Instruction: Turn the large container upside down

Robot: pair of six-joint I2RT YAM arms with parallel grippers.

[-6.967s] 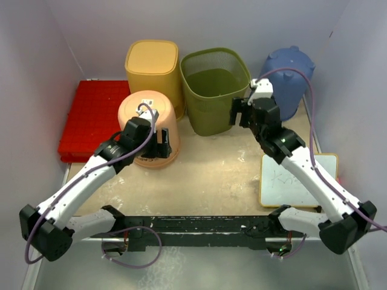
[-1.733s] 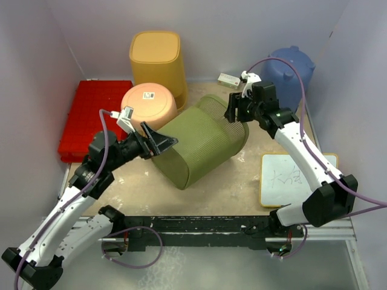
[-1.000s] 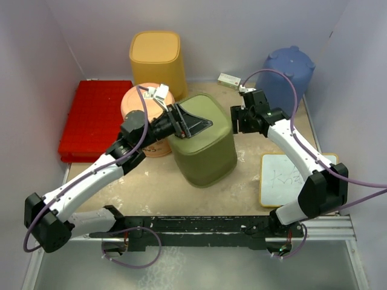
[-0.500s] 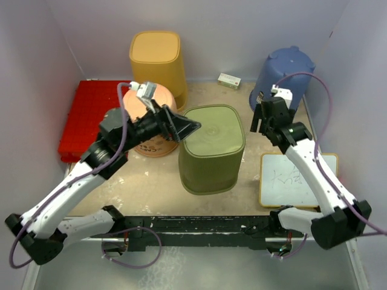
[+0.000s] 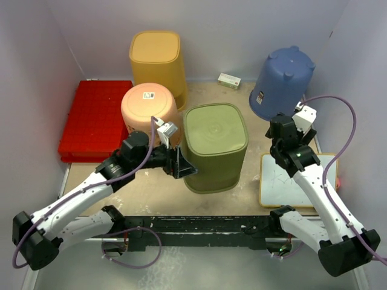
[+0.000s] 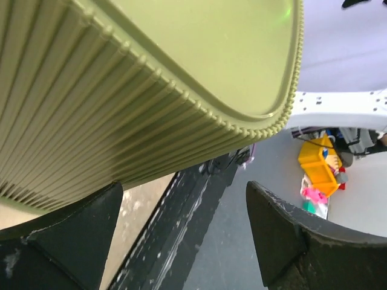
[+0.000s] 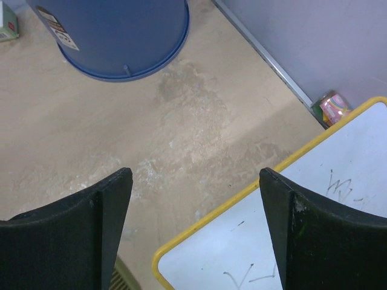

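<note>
The large olive-green ribbed container stands upside down at the table's middle, its closed base facing up. In the left wrist view its ribbed side and base rim fill the upper part. My left gripper is open and empty, just left of the container's near-left side, apart from it. My right gripper is open and empty, to the right of the container, above the whiteboard's far-left corner.
An upside-down salmon bucket, a yellow bin and a blue bucket stand behind. A red crate lies at the left. A yellow-edged whiteboard lies at the right, also in the right wrist view. A small box lies by the back wall.
The container went from upright, through lying on its side, to standing upside down. My left gripper has let go and moved to its near-left side. My right arm has drawn back to the right.
</note>
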